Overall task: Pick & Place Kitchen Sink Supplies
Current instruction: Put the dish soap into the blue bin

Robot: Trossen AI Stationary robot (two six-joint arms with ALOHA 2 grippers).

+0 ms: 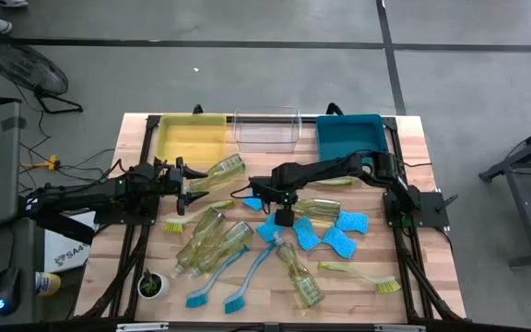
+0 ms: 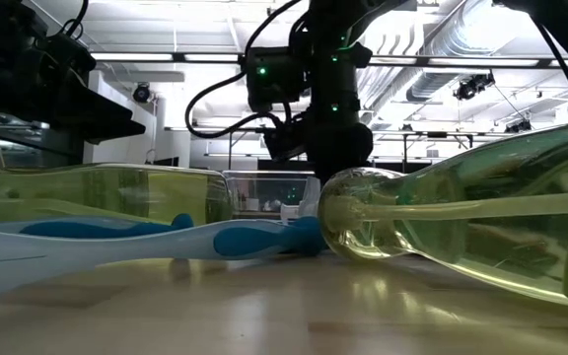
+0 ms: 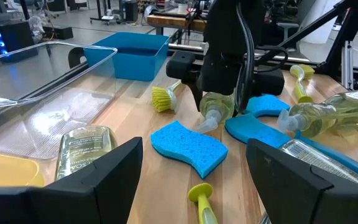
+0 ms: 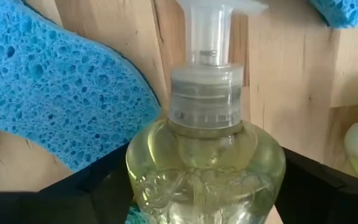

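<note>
High view, near edge first: a potted plant [image 1: 152, 285] sits at the near left corner of the table [image 1: 431, 277]; two blue brushes [image 1: 247, 281] and a soap bottle [image 1: 300, 277] lie just beyond, a yellow-green brush [image 1: 362, 275] near right.

Mid table: more bottles in a loose pile [image 1: 212, 242], blue sponges [image 1: 339, 235] scattered right of centre.

Right end effector [image 1: 284, 218] hangs over a lying bottle [image 4: 207, 155]; right wrist view shows the fingers standing either side of its shoulder, apart from it, not yet gripping.

Left end effector [image 1: 194, 183] is at mid left, fingers spread and empty, aimed at another bottle [image 1: 219, 170] just before the yellow bin [image 1: 192, 138].

Far edge: yellow bin, clear bin [image 1: 267, 129] and teal bin [image 1: 350, 136] all look empty. Judgement: task barely begun; every item is left to place.

View differences: the right wrist view shows the pump neck [image 4: 207, 43] and a sponge [image 4: 48, 81] beside the bottle. Left wrist view shows a sponge [image 3: 188, 146] between the arms. Low view shows only a brush handle [image 2: 116, 242] and bottles close up; bins mostly hidden.
</note>
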